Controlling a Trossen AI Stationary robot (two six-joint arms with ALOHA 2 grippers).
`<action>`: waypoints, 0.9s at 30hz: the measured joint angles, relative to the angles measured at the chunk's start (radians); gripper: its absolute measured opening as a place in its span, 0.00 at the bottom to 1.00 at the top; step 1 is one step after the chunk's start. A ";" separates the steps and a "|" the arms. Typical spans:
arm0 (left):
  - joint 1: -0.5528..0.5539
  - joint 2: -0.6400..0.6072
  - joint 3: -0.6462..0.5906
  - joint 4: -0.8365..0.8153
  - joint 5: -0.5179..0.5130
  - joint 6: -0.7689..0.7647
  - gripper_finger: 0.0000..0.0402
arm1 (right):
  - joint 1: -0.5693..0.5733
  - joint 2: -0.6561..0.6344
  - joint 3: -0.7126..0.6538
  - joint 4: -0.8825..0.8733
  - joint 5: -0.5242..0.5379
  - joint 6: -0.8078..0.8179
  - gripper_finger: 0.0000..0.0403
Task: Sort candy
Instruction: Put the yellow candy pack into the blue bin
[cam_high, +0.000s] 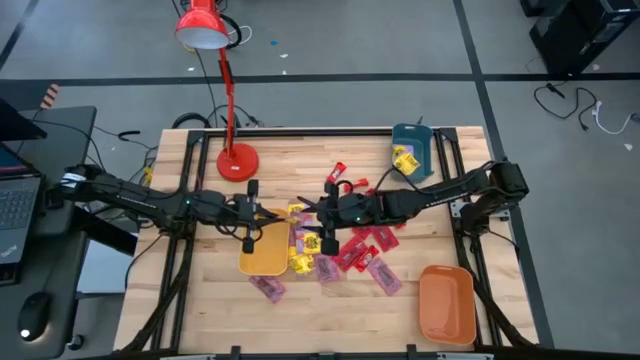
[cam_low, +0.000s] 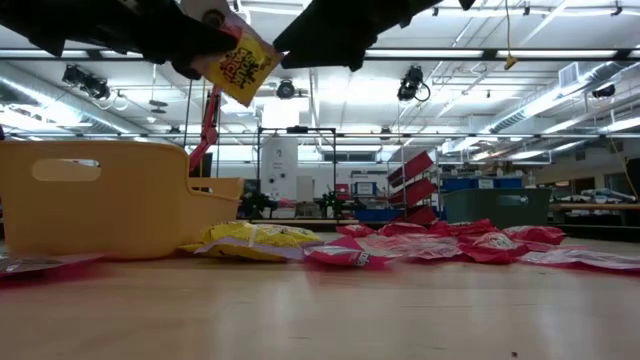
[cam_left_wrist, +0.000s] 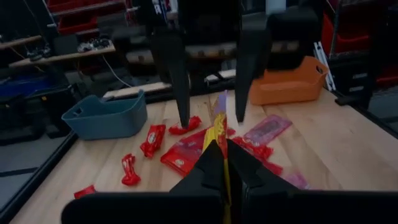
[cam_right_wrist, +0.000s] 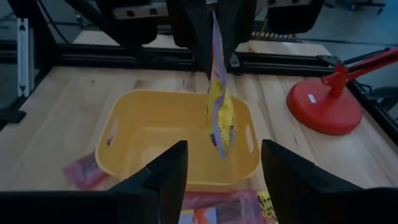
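We are pinching the light, floppy yellow candy packet (cam_right_wrist: 219, 118) by its top edge in our left tool (cam_left_wrist: 225, 163), right tool (cam_right_wrist: 222, 163) gaping wide at its three o'clock.

— Where does the candy pile (cam_high: 345, 245) lie?
— Mid-tabletop (cam_high: 200, 300), between both arms, just right of one tray (cam_high: 262, 255).
— Other trays?
— One (cam_high: 412, 150) behind, one (cam_high: 446, 303) at front right.

Yellow packet (cam_low: 237, 62) with dark and red print, purple-edged, hangs over the yellow tray (cam_right_wrist: 180, 140). Red wrappers (cam_high: 358, 248) (some pinkish-purple) scatter at 3 o'clock of it; teal tray (cam_high: 413, 150), orange tray (cam_high: 446, 304), red lamp (cam_high: 204, 24), pale wood table (cam_high: 200, 300).
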 joint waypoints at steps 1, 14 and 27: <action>0.000 0.000 0.000 0.008 0.000 0.000 0.00 | -0.001 0.006 0.000 0.011 0.000 0.000 0.47; 0.000 0.000 0.000 0.027 0.000 0.000 0.00 | -0.012 0.008 -0.001 0.062 -0.001 -0.037 0.37; 0.000 0.000 0.000 0.048 -0.001 0.000 0.03 | -0.015 0.008 -0.001 0.063 -0.001 -0.100 0.01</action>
